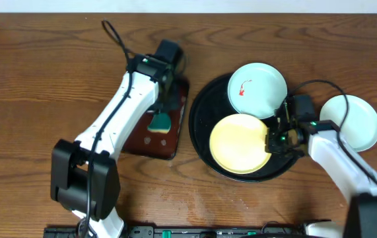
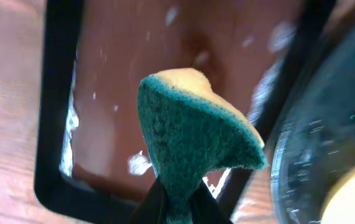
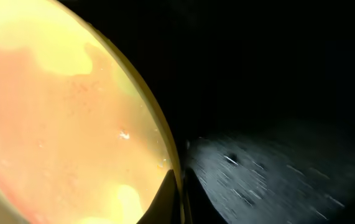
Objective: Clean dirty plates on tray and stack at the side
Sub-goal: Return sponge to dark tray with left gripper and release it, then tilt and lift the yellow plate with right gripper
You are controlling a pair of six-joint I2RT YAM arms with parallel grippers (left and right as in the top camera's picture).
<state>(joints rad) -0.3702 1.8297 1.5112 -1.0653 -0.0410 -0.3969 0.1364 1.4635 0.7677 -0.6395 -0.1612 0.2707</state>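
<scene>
The black round tray (image 1: 201, 142) holds a yellow plate (image 1: 238, 142) at the front and a mint-white plate (image 1: 257, 89) with a red smear at the back. A second mint-white plate (image 1: 353, 122) lies on the table right of the tray. My right gripper (image 1: 272, 140) is shut on the yellow plate's right rim (image 3: 165, 149); the plate's face shows an orange smear in the right wrist view. My left gripper (image 1: 162, 112) is shut on a green-and-yellow sponge (image 2: 189, 130) and holds it over the brown rectangular tray (image 2: 121, 74).
The brown rectangular tray (image 1: 168, 142) lies left of the black tray, with white foam flecks on it. Bare wooden table (image 1: 36, 79) lies to the left and in front. The black tray's rim (image 2: 301, 168) shows at the right in the left wrist view.
</scene>
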